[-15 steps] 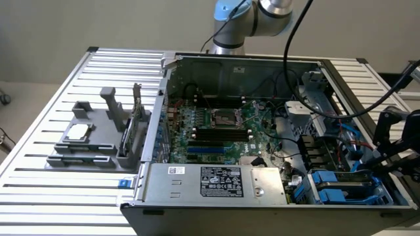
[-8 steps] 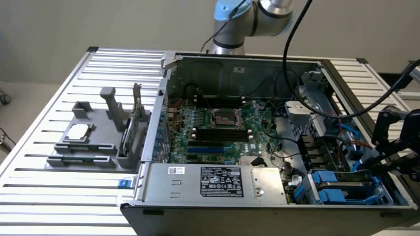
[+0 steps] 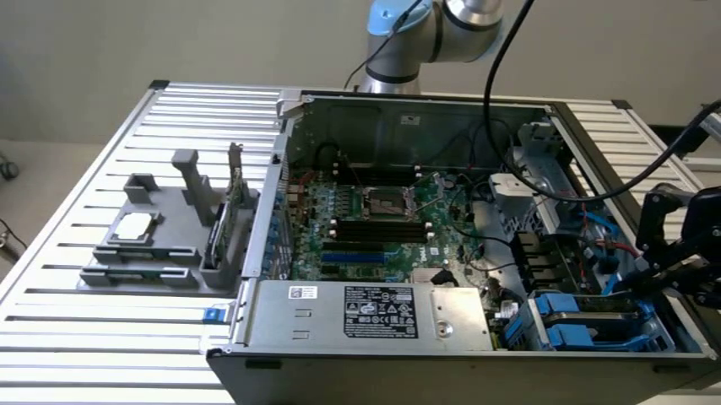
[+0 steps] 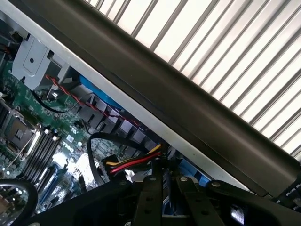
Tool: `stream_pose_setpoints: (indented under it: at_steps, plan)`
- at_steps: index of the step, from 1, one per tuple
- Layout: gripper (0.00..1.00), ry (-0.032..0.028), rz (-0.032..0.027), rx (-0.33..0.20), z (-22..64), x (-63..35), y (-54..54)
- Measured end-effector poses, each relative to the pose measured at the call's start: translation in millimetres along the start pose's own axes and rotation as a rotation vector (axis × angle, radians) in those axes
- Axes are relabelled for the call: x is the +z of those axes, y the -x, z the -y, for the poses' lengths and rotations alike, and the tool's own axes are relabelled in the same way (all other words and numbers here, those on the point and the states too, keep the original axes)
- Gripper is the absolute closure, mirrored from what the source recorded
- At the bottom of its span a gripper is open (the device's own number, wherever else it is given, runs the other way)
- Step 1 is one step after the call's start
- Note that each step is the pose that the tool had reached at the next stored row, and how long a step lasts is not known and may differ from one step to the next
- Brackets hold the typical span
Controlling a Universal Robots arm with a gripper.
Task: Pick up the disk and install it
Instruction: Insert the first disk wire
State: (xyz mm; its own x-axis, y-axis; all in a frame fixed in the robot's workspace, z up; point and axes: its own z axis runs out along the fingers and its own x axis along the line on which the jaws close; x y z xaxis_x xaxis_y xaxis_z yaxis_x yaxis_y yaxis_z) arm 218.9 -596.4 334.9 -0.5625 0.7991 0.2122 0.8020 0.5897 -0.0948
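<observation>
The disk [image 3: 588, 326], silver in a blue carrier, stands on edge in the drive bay at the front corner of the open computer case [image 3: 394, 110], on the exterior view's right. My gripper [image 3: 647, 283] hangs just above and beside that bay, close to the case's side wall. In the wrist view the gripper [image 4: 164, 178] points down at the bay, and a thin blue strip of the disk [image 4: 165, 187] shows in line with it. It clamps that strip.
Red, yellow and black cables [image 4: 134, 162] run right by the gripper. The grey power supply box [image 3: 372, 314] sits at the case front, the motherboard [image 3: 372, 219] behind it. A grey fixture [image 3: 158, 228] holding a small chip stands on the slatted table [image 3: 67, 329].
</observation>
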Motion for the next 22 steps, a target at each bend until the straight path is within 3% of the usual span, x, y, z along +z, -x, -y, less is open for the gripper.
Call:
stream_pose_setpoints:
  at_steps: [7,11,16,22]
  plan:
    - [0.84,0.0004,-0.0012,0.000,2.6,0.2,-4.3]
    - [0.84,0.0023,-0.0139,-0.002,7.8,-1.3,-7.7]
    - [0.84,0.0081,-0.0231,0.004,10.1,-4.3,-9.0]
    - [0.84,0.0112,-0.0243,0.017,10.6,-4.2,-9.3]
